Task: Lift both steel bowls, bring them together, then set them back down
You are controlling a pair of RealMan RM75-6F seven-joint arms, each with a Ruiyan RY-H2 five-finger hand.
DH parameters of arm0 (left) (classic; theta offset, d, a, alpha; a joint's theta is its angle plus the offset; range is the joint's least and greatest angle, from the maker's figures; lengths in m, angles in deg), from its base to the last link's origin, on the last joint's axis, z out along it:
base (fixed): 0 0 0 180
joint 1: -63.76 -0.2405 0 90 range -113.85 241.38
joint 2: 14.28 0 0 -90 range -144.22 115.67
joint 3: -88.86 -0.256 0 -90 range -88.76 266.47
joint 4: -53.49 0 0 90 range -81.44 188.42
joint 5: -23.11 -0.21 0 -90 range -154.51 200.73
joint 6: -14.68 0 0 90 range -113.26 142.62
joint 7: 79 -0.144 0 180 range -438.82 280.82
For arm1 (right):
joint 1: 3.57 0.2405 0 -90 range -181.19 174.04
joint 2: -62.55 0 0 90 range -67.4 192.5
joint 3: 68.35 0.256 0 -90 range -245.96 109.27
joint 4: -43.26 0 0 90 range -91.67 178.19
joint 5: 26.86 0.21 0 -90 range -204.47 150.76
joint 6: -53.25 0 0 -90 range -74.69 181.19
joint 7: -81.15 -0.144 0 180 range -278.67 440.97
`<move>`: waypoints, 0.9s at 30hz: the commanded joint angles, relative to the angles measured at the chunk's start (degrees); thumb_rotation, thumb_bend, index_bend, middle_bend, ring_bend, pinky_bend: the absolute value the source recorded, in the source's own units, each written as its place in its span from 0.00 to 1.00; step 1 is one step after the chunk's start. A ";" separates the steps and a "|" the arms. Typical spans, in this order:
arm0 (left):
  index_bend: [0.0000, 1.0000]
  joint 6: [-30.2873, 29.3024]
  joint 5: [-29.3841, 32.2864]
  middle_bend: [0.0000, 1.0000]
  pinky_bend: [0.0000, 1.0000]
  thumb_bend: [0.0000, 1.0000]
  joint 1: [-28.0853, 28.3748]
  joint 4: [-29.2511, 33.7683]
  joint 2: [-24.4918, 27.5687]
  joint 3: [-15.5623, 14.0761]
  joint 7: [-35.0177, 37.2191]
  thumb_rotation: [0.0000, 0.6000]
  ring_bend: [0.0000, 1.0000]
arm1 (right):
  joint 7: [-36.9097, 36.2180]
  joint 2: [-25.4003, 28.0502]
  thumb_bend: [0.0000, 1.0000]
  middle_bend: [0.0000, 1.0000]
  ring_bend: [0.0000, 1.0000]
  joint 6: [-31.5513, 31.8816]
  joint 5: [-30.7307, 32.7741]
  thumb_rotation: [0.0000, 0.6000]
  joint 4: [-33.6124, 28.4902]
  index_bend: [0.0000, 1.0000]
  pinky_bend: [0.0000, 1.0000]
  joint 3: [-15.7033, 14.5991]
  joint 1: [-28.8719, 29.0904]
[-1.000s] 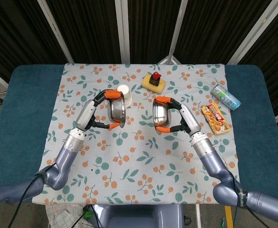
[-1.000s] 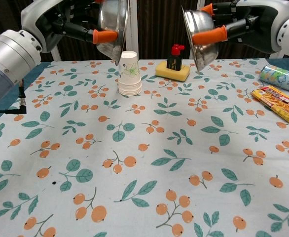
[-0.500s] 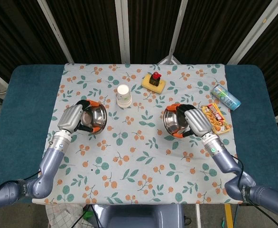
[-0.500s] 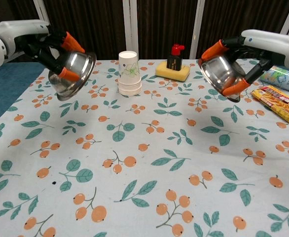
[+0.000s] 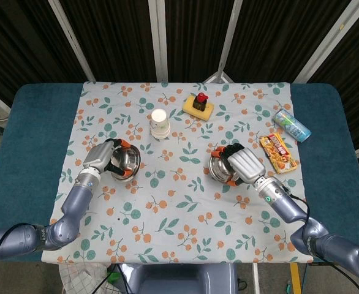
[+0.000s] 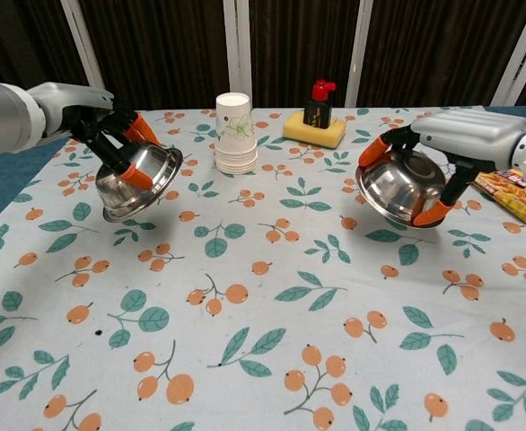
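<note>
Steel bowls are what I'm watching, one in each hand, both low over the flowered tablecloth (image 6: 263, 296). My left hand (image 6: 101, 126) has its fingers wrapped over the rim of the left bowl (image 6: 142, 180) at the left of the chest frame; the bowl is tilted, mouth facing down and toward the middle, its lower edge at or just above the cloth. I cannot tell if it touches. My right hand (image 6: 442, 148) clamps the right bowl (image 6: 399, 187) at the right of the frame, fingertips hooked over the rim on both sides, bowl tipped with its base toward the camera, and by its shadow I judge it hanging slightly off the cloth.

What the coming move turns on, as I judge it, is each bowl's rim against the cloth directly below: both need levelling so the rim meets the cloth flat.

Around them: the stack of paper cups (image 6: 234, 135) stands just beyond the left bowl, upper centre; the small bottle on a yellow sponge (image 6: 315, 124) sits behind, between the bowls. The snack packet (image 6: 519, 187) lies just beside my right hand, nearest obstacle, and a can (image 5: 291, 125) lies further out, upper right in the head view.
</note>
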 commanded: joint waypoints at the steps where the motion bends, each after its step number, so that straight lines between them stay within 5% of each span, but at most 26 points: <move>1: 0.40 1.13 2.20 0.28 0.34 0.04 1.52 -3.06 -2.16 -0.29 -1.07 1.00 0.11 | 1.66 -0.77 0.11 0.30 0.33 -0.64 -0.75 1.00 1.61 0.47 0.23 -1.05 0.72; 13: 0.38 1.03 8.86 0.25 0.32 0.04 4.85 -5.63 -3.94 -3.30 -8.17 1.00 0.10 | 2.48 -2.90 0.11 0.30 0.33 -1.60 -0.45 1.00 6.36 0.47 0.23 -2.97 1.26; 17: 0.33 1.38 8.20 0.16 0.22 0.04 5.01 -5.87 -4.22 -2.99 -8.01 1.00 0.03 | 2.25 -3.08 0.11 0.30 0.29 -2.87 0.56 1.00 6.58 0.46 0.16 -2.95 1.57; 22: 0.20 3.06 8.54 0.02 0.12 0.02 5.26 -4.53 -2.86 -3.42 -8.74 1.00 0.00 | 3.37 -2.59 0.11 0.21 0.16 -4.68 2.28 1.00 5.14 0.33 0.10 -2.72 1.72; 27: 0.15 3.25 10.73 0.00 0.11 0.01 6.24 -1.63 0.04 -4.50 -11.08 1.00 0.00 | 5.03 -1.65 0.11 0.08 0.08 -7.16 5.13 1.00 2.23 0.21 0.06 -2.03 1.64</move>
